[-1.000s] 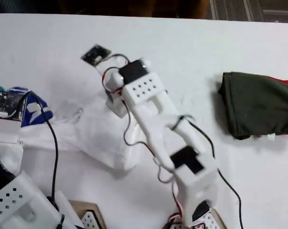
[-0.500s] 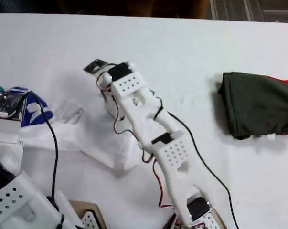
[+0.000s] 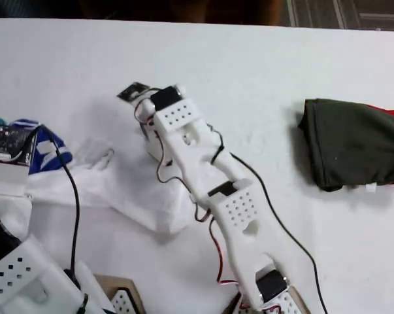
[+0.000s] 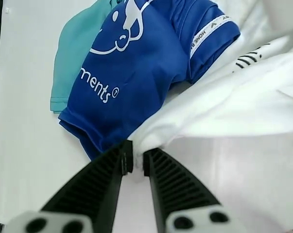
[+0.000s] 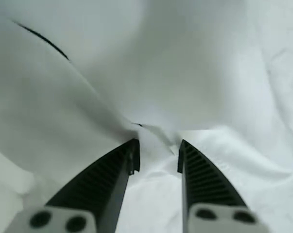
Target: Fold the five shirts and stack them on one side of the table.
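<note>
High view: white shirt [image 3: 138, 190] is bunched at 8 o'clock on the table [image 3: 262, 59], folded green shirt [image 3: 347, 140] sits at 3 o'clock. Left wrist view: left gripper [image 4: 134, 158] is pinched tight on the white shirt's edge, blue shirt [image 4: 136, 63] just beyond. Right wrist view: right gripper [image 5: 157, 150] has jaws apart, straddling a ridge of white cloth. Looks like the spreading-out step; next it should close and pull flat.

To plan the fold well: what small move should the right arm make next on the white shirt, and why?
Probably close the right hand on the white shirt. Its jaws stand apart with a ridge of cloth between them, while the left hand pinches the shirt's edge; both likely need a grip before the fold.
</note>
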